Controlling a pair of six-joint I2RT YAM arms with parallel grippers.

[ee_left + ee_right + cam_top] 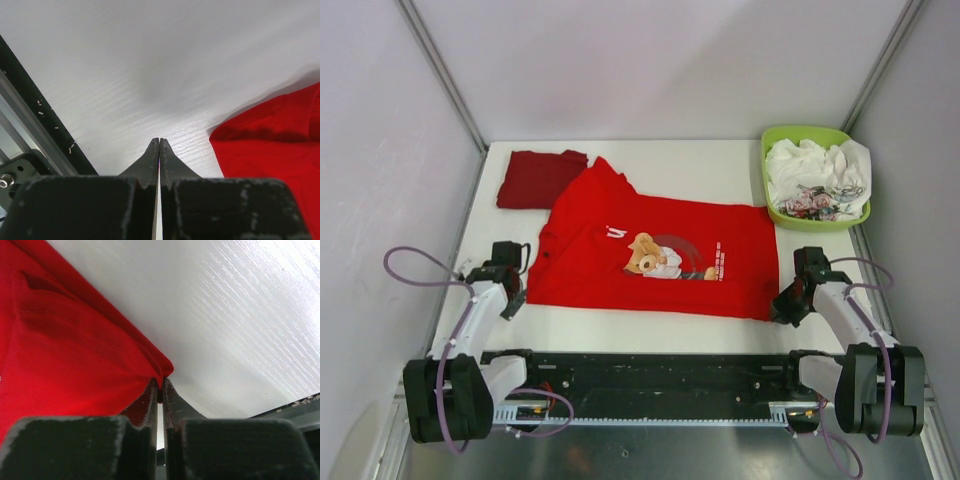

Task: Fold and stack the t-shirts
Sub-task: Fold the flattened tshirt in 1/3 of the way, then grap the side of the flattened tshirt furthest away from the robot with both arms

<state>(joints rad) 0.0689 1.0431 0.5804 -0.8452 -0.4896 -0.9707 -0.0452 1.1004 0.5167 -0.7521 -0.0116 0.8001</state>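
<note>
A bright red t-shirt (650, 250) with a cartoon bear print lies spread flat across the middle of the white table. A plain darker red t-shirt (535, 178) lies folded at the back left, its edge under the bright one's sleeve. My right gripper (782, 310) is at the shirt's near right corner, shut on the red cloth (65, 350), which bunches between the fingertips of that gripper (160, 382). My left gripper (513, 303) is shut with nothing in it. In the left wrist view it (159, 142) rests over bare table, just left of the shirt's near left corner (270, 155).
A lime-green basket (810, 131) with white and patterned cloth (815, 175) stands at the back right corner. A black rail (650, 375) runs along the near table edge between the arm bases. Grey walls close in the table on three sides.
</note>
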